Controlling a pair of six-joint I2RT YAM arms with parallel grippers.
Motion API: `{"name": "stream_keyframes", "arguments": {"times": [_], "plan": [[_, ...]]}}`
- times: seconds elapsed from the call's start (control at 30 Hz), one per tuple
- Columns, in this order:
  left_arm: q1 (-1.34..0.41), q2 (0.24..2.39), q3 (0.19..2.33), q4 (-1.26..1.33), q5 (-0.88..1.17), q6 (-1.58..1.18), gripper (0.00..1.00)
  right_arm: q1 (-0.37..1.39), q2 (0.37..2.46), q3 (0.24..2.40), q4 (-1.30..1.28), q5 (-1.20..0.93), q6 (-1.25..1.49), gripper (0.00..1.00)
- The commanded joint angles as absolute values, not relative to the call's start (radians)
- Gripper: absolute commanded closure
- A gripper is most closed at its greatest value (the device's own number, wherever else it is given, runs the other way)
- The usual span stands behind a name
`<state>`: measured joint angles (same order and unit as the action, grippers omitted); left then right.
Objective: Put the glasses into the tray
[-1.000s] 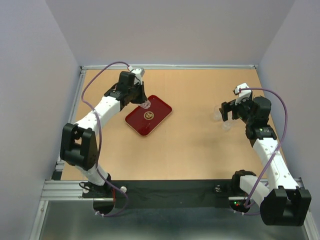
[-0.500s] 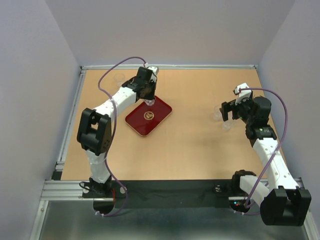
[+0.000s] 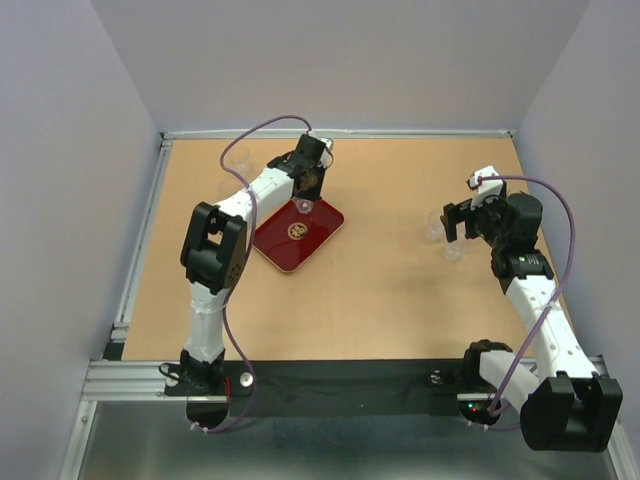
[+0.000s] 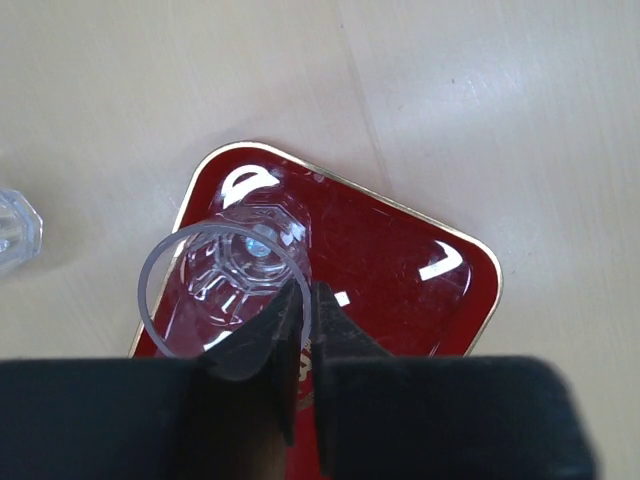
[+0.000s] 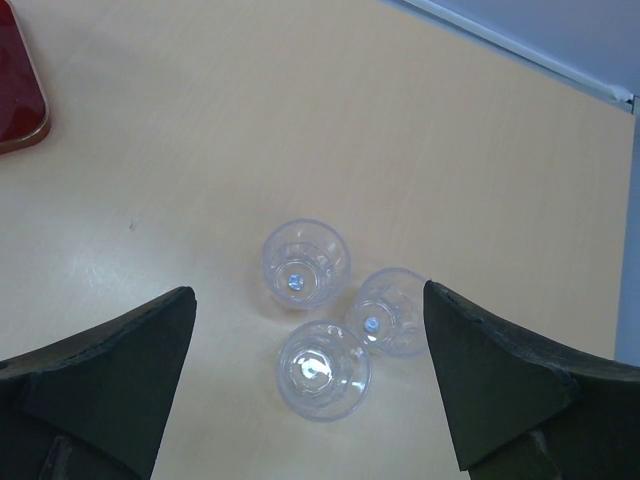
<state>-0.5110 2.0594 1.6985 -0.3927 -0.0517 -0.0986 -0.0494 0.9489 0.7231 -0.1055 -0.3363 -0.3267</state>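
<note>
The dark red tray [image 3: 282,250] lies left of centre on the table. My left gripper [image 3: 306,192] is over its far end, shut on the rim of one clear glass [image 4: 222,292]. One finger is inside the rim and one outside, with only a thin slit between the jaws [image 4: 305,292]. That glass stands upright over a corner of the tray [image 4: 400,270]; I cannot tell whether its base touches. On the right, my right gripper [image 5: 309,290] hangs open above three glasses [image 5: 306,263] [image 5: 395,310] [image 5: 322,369] grouped on the table.
Another glass [image 4: 14,230] shows at the left edge of the left wrist view, on bare wood beside the tray. A metal rail [image 3: 150,220] borders the table's left side. The tray's edge [image 5: 18,95] is at the far left of the right wrist view.
My left arm has moved slightly right and come down, lowering the glass over the tray's far end. The right arm and its three glasses have not moved.
</note>
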Motion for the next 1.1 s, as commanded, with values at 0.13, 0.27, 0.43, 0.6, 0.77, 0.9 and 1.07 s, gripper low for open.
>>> {"name": "stream_keyframes", "arguments": {"times": [0.13, 0.27, 0.43, 0.6, 0.77, 0.9, 1.07], "plan": [[-0.534, 2.063, 1.809, -0.426, -0.118, -0.081, 0.48, -0.049, 0.945, 0.718, -0.092, -0.314, -0.350, 0.00], [-0.538, 2.023, 1.825, -0.420, -0.117, -0.078, 0.41, -0.049, 0.945, 0.716, -0.092, -0.305, -0.354, 0.00], [-0.540, 1.869, 1.754, -0.359, -0.097, -0.068, 0.35, -0.049, 0.953, 0.707, -0.092, -0.292, -0.385, 0.00], [-0.540, 1.672, 1.579, -0.279, -0.072, -0.052, 0.27, -0.051, 0.968, 0.704, -0.094, -0.284, -0.373, 0.00], [-0.531, 1.381, 1.323, -0.149, -0.106, -0.058, 0.17, -0.066, 1.020, 0.756, -0.156, -0.261, -0.302, 0.00], [-0.517, 1.151, 1.105, -0.075, -0.158, -0.035, 0.12, -0.069, 1.133, 0.836, -0.277, -0.262, -0.285, 0.00], [-0.515, 1.006, 0.948, -0.005, -0.218, 0.018, 0.11, -0.071, 1.189, 0.902, -0.368, -0.299, -0.265, 0.00]]}}
